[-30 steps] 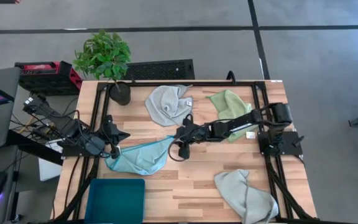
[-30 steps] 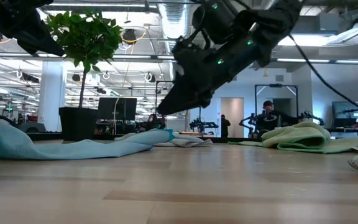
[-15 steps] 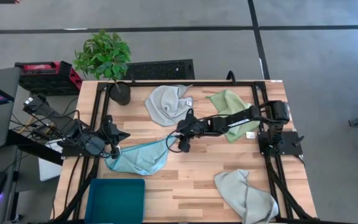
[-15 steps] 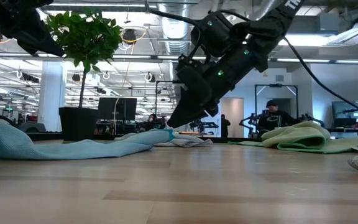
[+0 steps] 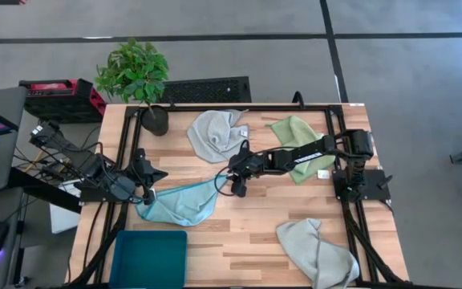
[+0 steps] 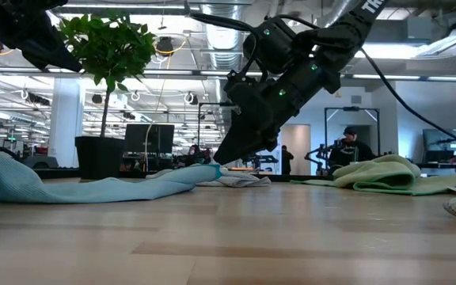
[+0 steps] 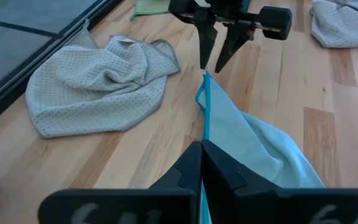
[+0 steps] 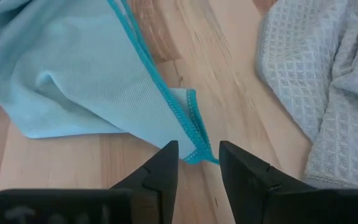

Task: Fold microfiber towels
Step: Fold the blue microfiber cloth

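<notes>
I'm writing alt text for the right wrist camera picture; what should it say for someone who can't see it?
Two dark open fingers of the right arm hover over a wooden table, straddling the pointed corner of a light blue towel with a teal stitched edge. A crumpled grey waffle-textured towel lies apart from it, on the same table.

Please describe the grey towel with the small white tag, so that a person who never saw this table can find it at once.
Start at the potted plant at the table's far left corner. Just to its right lies a crumpled pale grey towel, beside the light green towel. It shows a small white tag at its edge; the other grey towel lies at the near right corner.
</notes>
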`<action>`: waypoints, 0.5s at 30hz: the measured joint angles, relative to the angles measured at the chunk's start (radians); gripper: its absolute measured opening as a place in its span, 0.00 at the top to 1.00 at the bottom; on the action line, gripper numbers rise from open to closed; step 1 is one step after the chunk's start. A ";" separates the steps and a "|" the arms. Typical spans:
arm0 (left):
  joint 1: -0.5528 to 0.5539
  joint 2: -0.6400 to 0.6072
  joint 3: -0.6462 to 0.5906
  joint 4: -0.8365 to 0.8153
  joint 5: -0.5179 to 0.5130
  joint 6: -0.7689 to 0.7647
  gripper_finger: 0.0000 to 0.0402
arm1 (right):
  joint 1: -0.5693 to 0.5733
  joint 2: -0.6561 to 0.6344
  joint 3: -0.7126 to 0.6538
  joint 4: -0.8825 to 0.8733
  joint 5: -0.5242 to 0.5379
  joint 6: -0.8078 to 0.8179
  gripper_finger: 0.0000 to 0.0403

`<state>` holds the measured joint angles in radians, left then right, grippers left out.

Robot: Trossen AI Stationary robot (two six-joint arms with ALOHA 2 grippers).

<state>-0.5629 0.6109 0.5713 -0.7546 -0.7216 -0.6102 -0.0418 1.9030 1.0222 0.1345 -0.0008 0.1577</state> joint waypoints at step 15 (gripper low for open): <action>0.000 0.000 0.000 0.000 0.000 -0.004 1.00 | 0.000 0.001 0.000 0.000 0.029 -0.007 0.66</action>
<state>-0.5629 0.6111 0.5713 -0.7544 -0.7212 -0.6140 -0.0419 1.9038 1.0218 0.1345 0.0280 0.1505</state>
